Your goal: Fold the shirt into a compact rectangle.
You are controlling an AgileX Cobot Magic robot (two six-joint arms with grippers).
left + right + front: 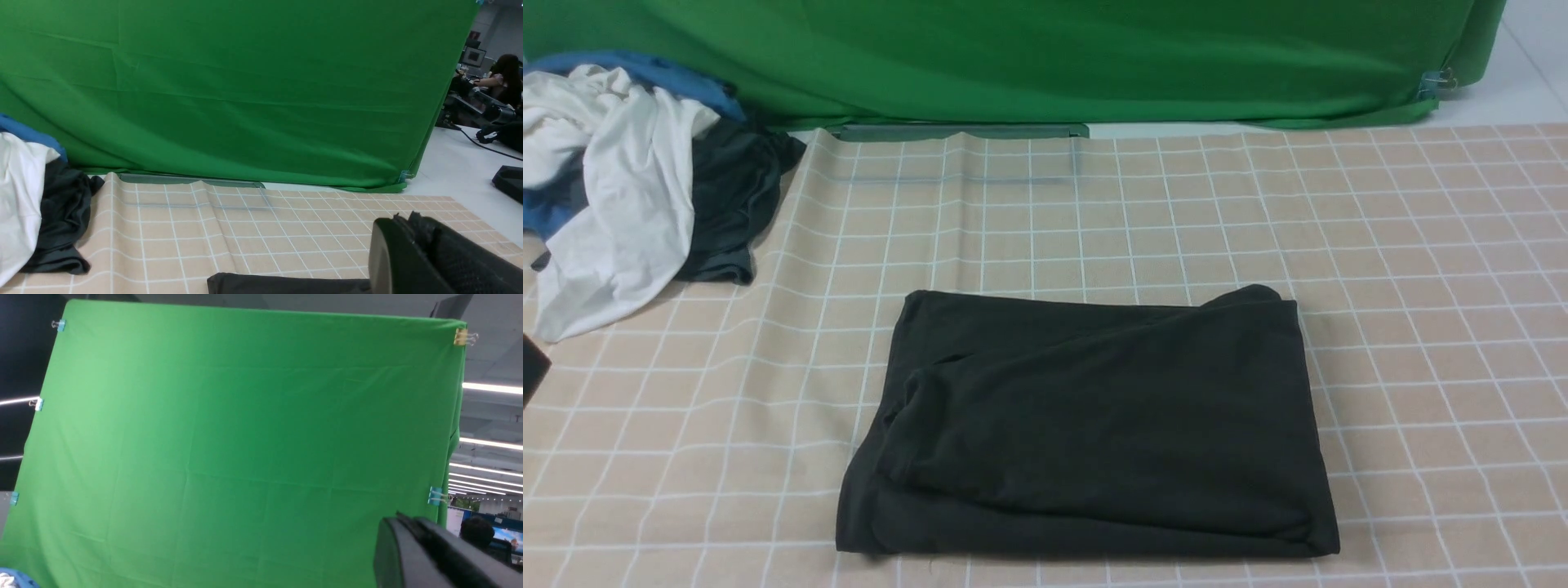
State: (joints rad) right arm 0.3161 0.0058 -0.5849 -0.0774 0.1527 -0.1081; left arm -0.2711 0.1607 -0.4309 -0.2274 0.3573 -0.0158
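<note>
The black shirt (1094, 425) lies folded into a rough rectangle in the middle of the checked tablecloth, with a few soft creases on top; no print shows. Only a strip of the shirt (282, 284) appears in the left wrist view. Only a dark gripper tip appears at the left edge of the front view. My left gripper (402, 222) is shut, its two black fingers pressed together with nothing between them, raised and pulled back from the shirt. My right gripper (402, 520) is also shut and empty, lifted high and facing the green backdrop.
A heap of white, blue and dark grey clothes (621, 180) lies at the table's far left. A green backdrop (1045, 57) hangs behind the table. The beige checked tablecloth (1421, 286) covers the table.
</note>
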